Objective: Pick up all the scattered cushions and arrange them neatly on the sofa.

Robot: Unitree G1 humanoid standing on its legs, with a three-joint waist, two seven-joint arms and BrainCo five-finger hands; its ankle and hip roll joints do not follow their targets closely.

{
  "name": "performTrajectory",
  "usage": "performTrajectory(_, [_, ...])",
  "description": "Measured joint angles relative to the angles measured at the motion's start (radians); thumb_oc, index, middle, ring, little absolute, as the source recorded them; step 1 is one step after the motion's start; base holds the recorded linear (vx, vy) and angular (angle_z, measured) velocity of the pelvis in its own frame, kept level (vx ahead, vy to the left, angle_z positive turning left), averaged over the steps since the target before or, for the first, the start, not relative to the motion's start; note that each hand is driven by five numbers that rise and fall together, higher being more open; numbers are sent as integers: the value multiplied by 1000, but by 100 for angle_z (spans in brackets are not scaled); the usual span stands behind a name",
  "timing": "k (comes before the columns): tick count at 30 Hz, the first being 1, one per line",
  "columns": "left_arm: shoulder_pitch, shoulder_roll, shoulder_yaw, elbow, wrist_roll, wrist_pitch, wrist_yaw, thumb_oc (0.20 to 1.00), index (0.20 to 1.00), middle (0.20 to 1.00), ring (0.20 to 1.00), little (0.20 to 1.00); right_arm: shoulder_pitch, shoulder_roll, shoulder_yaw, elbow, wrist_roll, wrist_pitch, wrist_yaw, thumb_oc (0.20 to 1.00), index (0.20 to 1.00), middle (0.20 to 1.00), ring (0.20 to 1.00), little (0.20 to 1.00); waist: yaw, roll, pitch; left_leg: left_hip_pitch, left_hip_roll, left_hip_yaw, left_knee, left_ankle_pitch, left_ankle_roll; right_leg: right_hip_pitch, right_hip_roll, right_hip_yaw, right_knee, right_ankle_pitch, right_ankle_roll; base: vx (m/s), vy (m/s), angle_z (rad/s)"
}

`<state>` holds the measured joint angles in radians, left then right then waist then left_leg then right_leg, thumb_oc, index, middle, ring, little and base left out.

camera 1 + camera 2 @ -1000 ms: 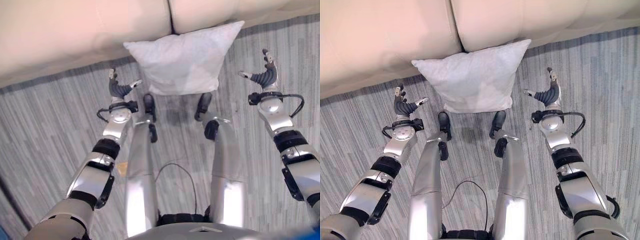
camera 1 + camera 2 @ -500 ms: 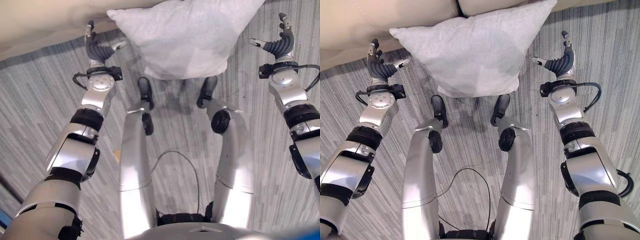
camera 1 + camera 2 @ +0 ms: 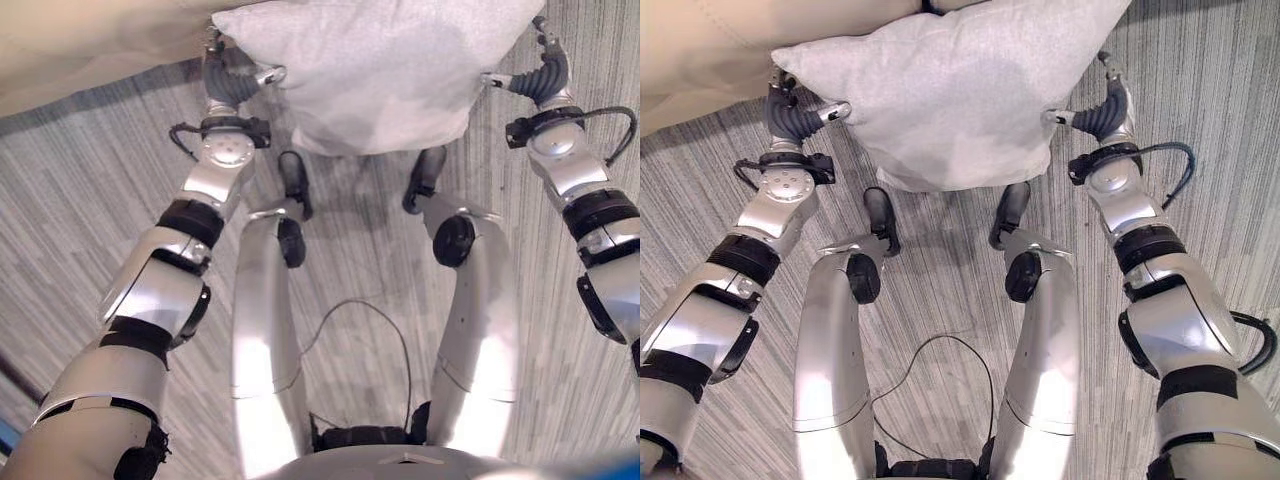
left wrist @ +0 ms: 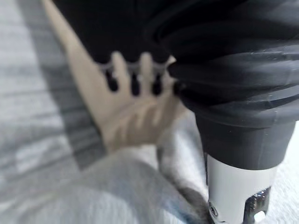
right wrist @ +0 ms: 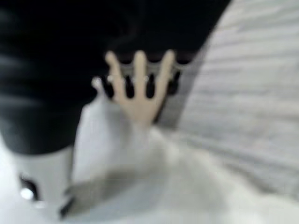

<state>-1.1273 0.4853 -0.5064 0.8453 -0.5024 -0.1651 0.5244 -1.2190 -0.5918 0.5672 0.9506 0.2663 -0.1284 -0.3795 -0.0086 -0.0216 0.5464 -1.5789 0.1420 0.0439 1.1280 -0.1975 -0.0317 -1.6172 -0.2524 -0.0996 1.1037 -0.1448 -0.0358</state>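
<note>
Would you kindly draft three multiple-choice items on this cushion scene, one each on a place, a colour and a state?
1. Where is the cushion?
A. between the two hands, against the sofa's front
B. up on the sofa's seat
C. behind the robot

2. What colour is the cushion?
A. dark blue
B. pale grey-white
C. red

3. How do the hands stand at the cushion?
A. both far from it
B. the left hand and right hand sit at its opposite sides
C. one hand lies on top of it

Key: 1 A, the cushion leans on the beige sofa with its lower edge on the striped carpet; 2 B, its cloth is pale; 3 B, each thumb reaches a side edge.
</note>
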Motion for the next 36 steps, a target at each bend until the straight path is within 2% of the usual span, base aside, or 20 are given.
performTrajectory(4, [-21, -53, -23, 5, -32, 2, 6, 1000, 1000, 1000, 1000, 1000, -12, 73, -2, 7, 25, 33, -39, 1000, 1000, 1000, 1000, 1000, 3, 1, 0, -2, 3, -1, 17, -6, 6, 5, 5, 4, 1, 4, 6, 21, -24, -5])
performTrajectory(10, [-31, -78, -20, 5, -87, 1, 32, 1000, 1000, 1000, 1000, 1000, -16, 113, -5, 6, 25, 56, -74, 1000, 1000, 1000, 1000, 1000, 4, 4, -1, 1, 16, -1, 39, -14, 8, 8, 13, 5, 17, 4, 3, 6, -14, -4])
performTrajectory(11, [-31, -78, -20, 5, -87, 1, 32, 1000, 1000, 1000, 1000, 1000, -16, 113, -5, 6, 25, 56, -74, 856, 856, 856, 856, 856, 4, 4, -1, 1, 16, -1, 39, -14, 8, 8, 13, 5, 17, 4, 3, 0, 0, 0])
performTrajectory(12, [-35, -79, -20, 5, -113, 1, 41, 1000, 1000, 1000, 1000, 1000, -17, 124, -4, 5, 25, 59, -81, 526, 526, 526, 526, 526, 3, 5, -1, 3, 17, -2, 44, -15, 7, 8, 14, 5, 22, 3, 2, 0, 0, 0])
performTrajectory(13, [-35, -79, -19, 4, -121, 1, 46, 495, 495, 495, 495, 495, -16, 127, -5, 1, 25, 60, -86, 222, 222, 222, 222, 222, 3, 6, -1, 4, 18, -2, 44, -15, 6, 9, 16, 6, 22, 3, 2, 0, 0, 0])
performTrajectory(14, [-35, -79, -19, 4, -124, -1, 48, 200, 200, 200, 200, 200, -16, 127, -5, 0, 25, 60, -86, 200, 200, 200, 200, 200, 3, 7, -1, 4, 18, -3, 44, -15, 5, 9, 17, 6, 22, 4, 2, 3, -9, -4])
performTrajectory(24, [-9, -78, 28, -56, -155, -19, 74, 200, 200, 200, 200, 200, 24, 116, -60, -121, 22, 63, -107, 200, 200, 200, 200, 200, -1, 9, 0, 4, 32, -8, 55, -20, 1, 9, 44, 7, 21, 6, 1, -9, -6, -4])
performTrajectory(28, [10, -85, 44, -143, -154, -21, 92, 200, 200, 200, 200, 200, 52, 111, -116, -184, 22, 60, -115, 200, 200, 200, 200, 200, -4, 9, 0, 4, 26, -5, 21, -11, -3, 8, 45, 7, -4, 11, 6, -57, -31, 5])
performTrajectory(33, [49, -87, 82, -246, -145, -27, 94, 200, 200, 200, 200, 200, 81, 97, -166, -259, 13, 57, -117, 200, 200, 200, 200, 200, -24, 6, 0, 58, 2, 30, -130, 53, -13, 31, 44, 21, -110, 51, 14, -60, -35, 13])
performTrajectory(35, [69, -99, 123, -266, -143, -26, 93, 200, 200, 200, 200, 200, 107, 98, -173, -289, 4, 57, -115, 200, 200, 200, 200, 200, -33, 5, 0, 125, -2, 46, -221, 77, -10, 88, 43, 22, -175, 68, 9, -95, -44, 7])
performTrajectory(36, [102, -100, 147, -302, -141, -23, 92, 200, 200, 200, 200, 200, 144, 101, -178, -311, 3, 57, -113, 200, 200, 200, 200, 200, -39, 3, 4, 194, -5, 48, -282, 100, -21, 154, 42, 8, -225, 80, 6, -55, -31, 10])
